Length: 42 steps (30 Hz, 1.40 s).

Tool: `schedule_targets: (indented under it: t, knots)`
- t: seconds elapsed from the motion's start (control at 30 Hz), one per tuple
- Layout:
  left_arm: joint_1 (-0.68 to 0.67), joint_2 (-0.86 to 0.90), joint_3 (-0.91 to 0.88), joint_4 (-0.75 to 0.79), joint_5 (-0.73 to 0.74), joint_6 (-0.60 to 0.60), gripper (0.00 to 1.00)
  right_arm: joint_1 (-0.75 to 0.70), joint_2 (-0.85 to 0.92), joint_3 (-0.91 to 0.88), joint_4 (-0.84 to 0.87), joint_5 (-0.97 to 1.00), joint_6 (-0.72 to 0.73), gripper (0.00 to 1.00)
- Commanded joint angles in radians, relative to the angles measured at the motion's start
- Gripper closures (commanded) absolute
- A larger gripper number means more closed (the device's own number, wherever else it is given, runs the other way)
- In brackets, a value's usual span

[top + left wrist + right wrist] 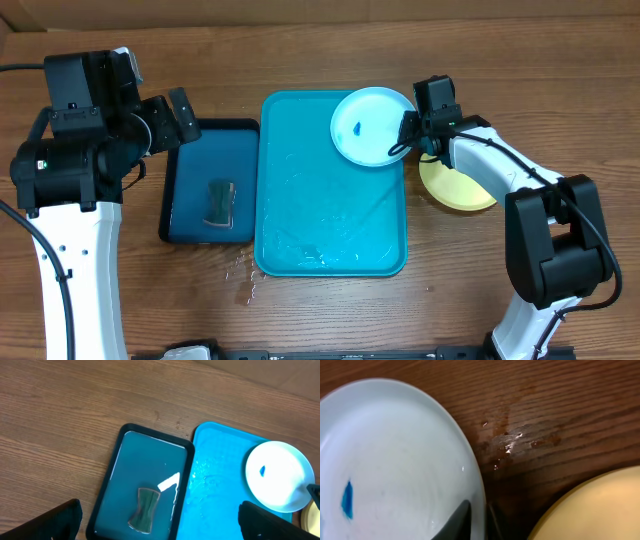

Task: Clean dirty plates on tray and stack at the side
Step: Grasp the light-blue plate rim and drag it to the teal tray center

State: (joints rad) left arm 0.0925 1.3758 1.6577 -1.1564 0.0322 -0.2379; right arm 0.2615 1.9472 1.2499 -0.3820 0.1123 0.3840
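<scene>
Grip comes first: the right gripper (405, 135) has its fingers drawn narrow on the right-hand rim of the light blue plate (368, 125), one finger over the inner face and one outside the edge, so the rim sits pinched between them. The plate lies at the far right corner of the turquoise tray (330, 230), overhanging its rim, with a blue smear (358, 129) left of its centre. A pinch this shallow could let the plate tip or slip. Wet film glistens on the tray and drops lie on the wooden table (450, 300) beside it, so I would keep the plate low and level rather than lift it high.

The left gripper (175, 115), fingers spread wide and empty, hangs by the far left corner of the dark blue tray (195, 160), where a sponge (219, 203) lies in shallow water — it would need that sponge to wipe the smear. A yellow-green plate (460, 190) rests on the table just right of the tray, partly under the right arm — a likely stacking spot.

No brand, label or writing can be read anywhere.
</scene>
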Motion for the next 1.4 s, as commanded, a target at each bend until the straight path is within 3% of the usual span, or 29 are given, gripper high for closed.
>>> schedule_targets:
  t: [0.0,0.27,0.63,1.03,1.37]
  knots:
    - [-0.001,0.005,0.008,0.001,-0.01,-0.013,0.0,-0.005,-0.003,0.013,0.004,0.011,0.001,0.93]
    - [-0.001,0.005,0.008,0.001,-0.01,-0.013,0.0,-0.004,-0.019,0.014,-0.009,-0.023,0.0,0.96]
    - [-0.001,0.005,0.008,0.001,-0.01,-0.013,0.0,0.018,-0.137,0.014,-0.122,-0.261,0.008,0.96]
    - [-0.001,0.005,0.008,0.001,-0.01,-0.013,0.0,0.15,-0.139,0.014,-0.341,-0.273,0.145,0.96]
    - [-0.001,0.005,0.008,0.001,-0.01,-0.013,0.0,0.185,-0.138,0.01,-0.353,-0.27,0.186,0.96]
